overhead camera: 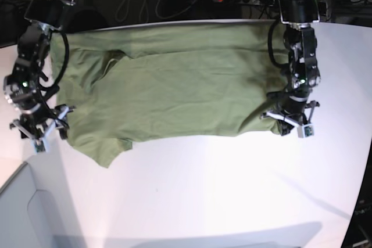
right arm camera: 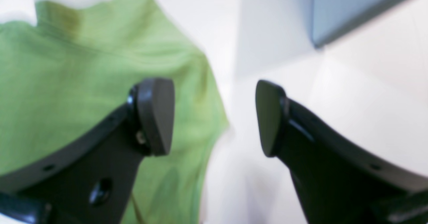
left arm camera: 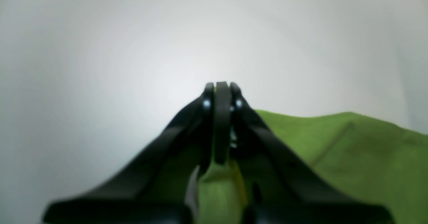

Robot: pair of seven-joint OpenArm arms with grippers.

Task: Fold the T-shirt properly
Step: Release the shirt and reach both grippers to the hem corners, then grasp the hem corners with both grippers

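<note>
Base view shows the T-shirt (overhead camera: 174, 91) spread flat across the far half of the white table (overhead camera: 203, 201), its length running side to side between our two arms. We judge this layout is deliberate: with the cloth stretched wide, each arm can reach one end, and the near half of the table is free to take a fold.

Our left gripper (overhead camera: 290, 125) sits at the shirt's near corner on the right of the base view. From the left wrist camera, the left gripper (left arm camera: 221, 93) has its jaws pressed together, and green cloth shows at and behind them. A thin sliver of green seems caught between the tips, so we judge that it pinches the shirt's edge, though the blur leaves a little doubt.

Our right gripper (overhead camera: 39, 130) hangs by the sleeve end on the left of the base view. In the right wrist camera, the right gripper (right arm camera: 215, 117) stands wide apart and holds nothing; one of its fingertips (right arm camera: 157, 117) is over the green cloth (right arm camera: 67, 83), the other over bare table.
</note>
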